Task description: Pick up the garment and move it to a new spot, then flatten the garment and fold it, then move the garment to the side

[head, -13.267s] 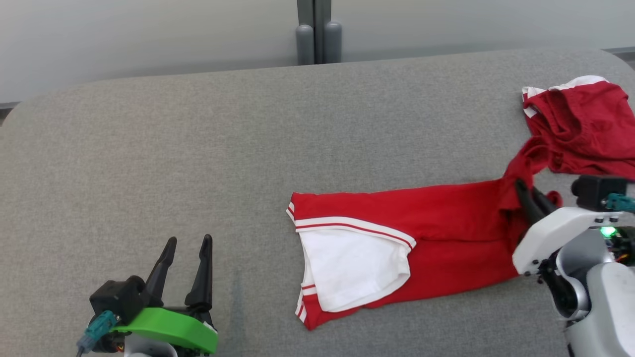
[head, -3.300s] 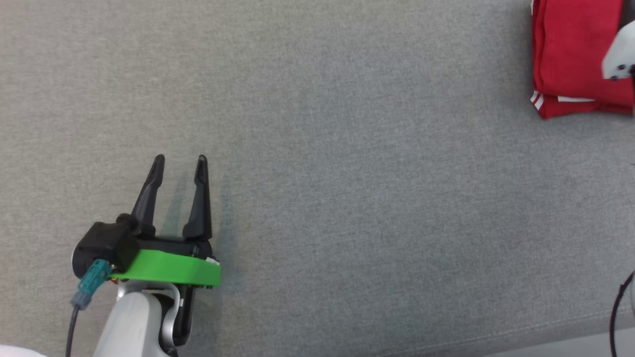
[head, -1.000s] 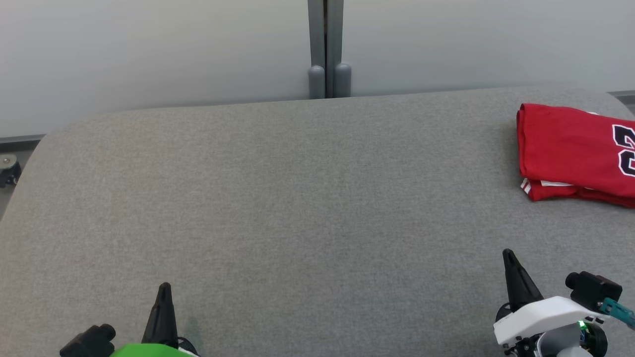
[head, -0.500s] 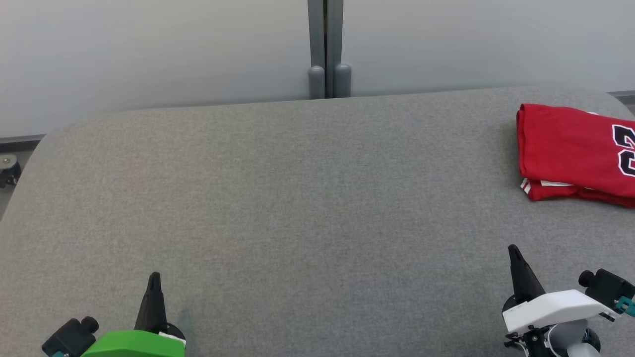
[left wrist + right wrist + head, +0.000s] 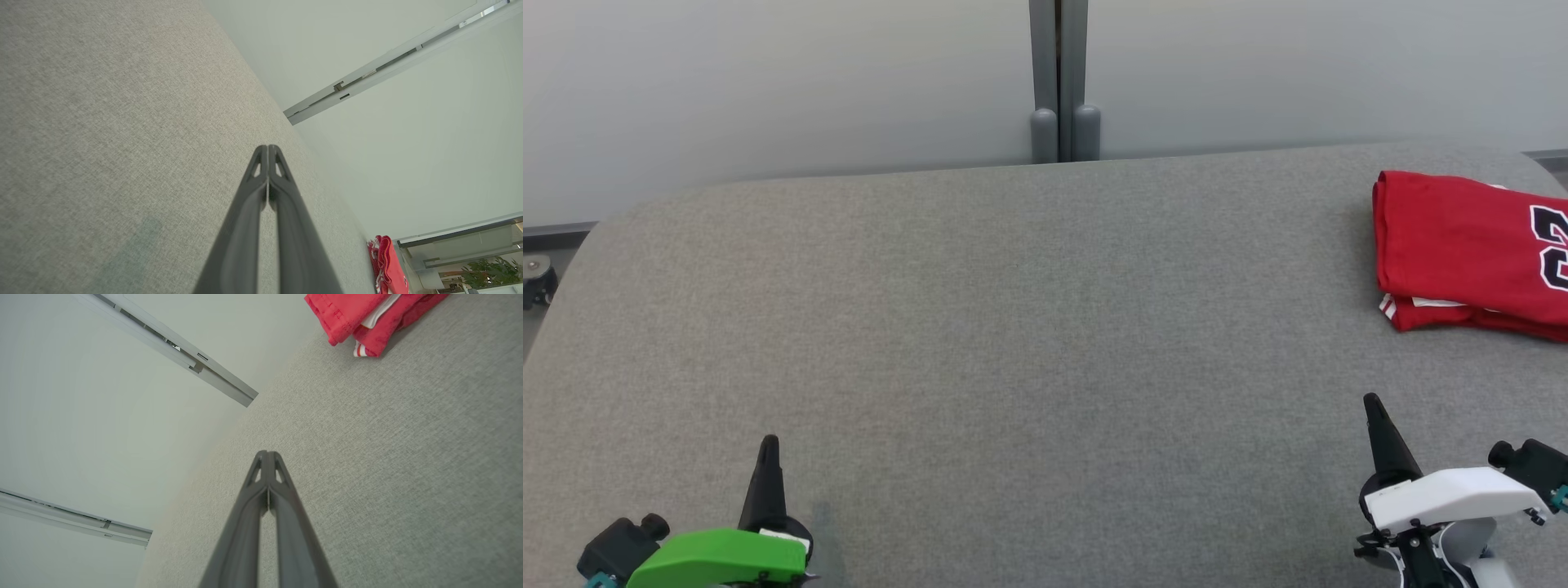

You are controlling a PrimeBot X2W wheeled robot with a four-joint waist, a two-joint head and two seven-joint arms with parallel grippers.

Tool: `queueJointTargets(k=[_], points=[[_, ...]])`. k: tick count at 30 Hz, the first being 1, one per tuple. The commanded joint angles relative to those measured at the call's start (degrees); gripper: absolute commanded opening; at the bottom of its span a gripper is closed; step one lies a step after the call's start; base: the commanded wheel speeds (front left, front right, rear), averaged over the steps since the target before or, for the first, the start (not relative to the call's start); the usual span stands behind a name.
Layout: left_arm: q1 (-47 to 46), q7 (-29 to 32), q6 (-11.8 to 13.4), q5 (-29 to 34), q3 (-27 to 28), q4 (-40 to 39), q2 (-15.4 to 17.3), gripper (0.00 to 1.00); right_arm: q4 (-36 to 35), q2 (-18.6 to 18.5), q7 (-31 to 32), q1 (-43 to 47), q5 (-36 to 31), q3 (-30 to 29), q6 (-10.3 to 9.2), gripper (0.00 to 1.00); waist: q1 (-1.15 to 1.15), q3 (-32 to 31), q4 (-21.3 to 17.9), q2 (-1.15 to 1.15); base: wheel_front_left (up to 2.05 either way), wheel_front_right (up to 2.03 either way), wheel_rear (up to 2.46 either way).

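Note:
The garment, a red jersey with white trim and a dark number, lies folded at the far right of the grey table. It also shows as a red bundle at the top of the right wrist view and small at the lower right of the left wrist view. My left gripper sits low at the front left, shut and empty, its tips together. My right gripper rests at the front right, well short of the garment, shut on nothing.
A pale wall with a grey vertical post stands behind the table's far edge. A small wheel shows on the floor at the far left. A wide stretch of grey cloth lies between the two grippers.
Both grippers have drifted slightly: the left one to the left and a little up, the right one to the right and a little up. The garment has stayed put.

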Motion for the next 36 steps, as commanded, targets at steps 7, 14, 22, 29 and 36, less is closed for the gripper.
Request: queueJointTargets(k=[7,14,22,29,36], points=[[-2.2,1.2,0.2,-5.0,0.8,-0.8,0.7,0.0,-1.0,-0.4,1.5,-1.4,5.5,-0.6,-0.03,0.0,0.0,0.0,0.0,0.0,0.0,0.0,0.0],[-2.9,2.2,0.2,-8.7,1.2,-1.0,0.9,0.0,-1.2,-0.4,2.6,-1.7,9.7,-0.9,-0.04,0.0,0.0,0.0,0.0,0.0,0.0,0.0,0.0],[-3.6,3.2,0.3,-12.8,1.7,-1.1,1.1,0.0,-1.4,-0.5,3.8,-1.8,14.3,-1.3,-0.03,0.0,0.0,0.0,0.0,0.0,0.0,0.0,0.0],[-4.1,4.1,0.4,-16.0,2.1,-1.2,1.2,0.0,-1.5,-0.5,4.7,-2.1,18.0,-1.6,-0.03,0.0,0.0,-0.1,0.0,0.0,0.0,0.0,0.0],[-4.7,4.9,0.5,-19.2,2.4,-1.3,1.3,0.0,-1.6,-0.5,5.7,-2.4,21.5,-1.8,-0.04,0.0,0.0,-0.1,0.0,0.0,0.0,0.0,0.0]])
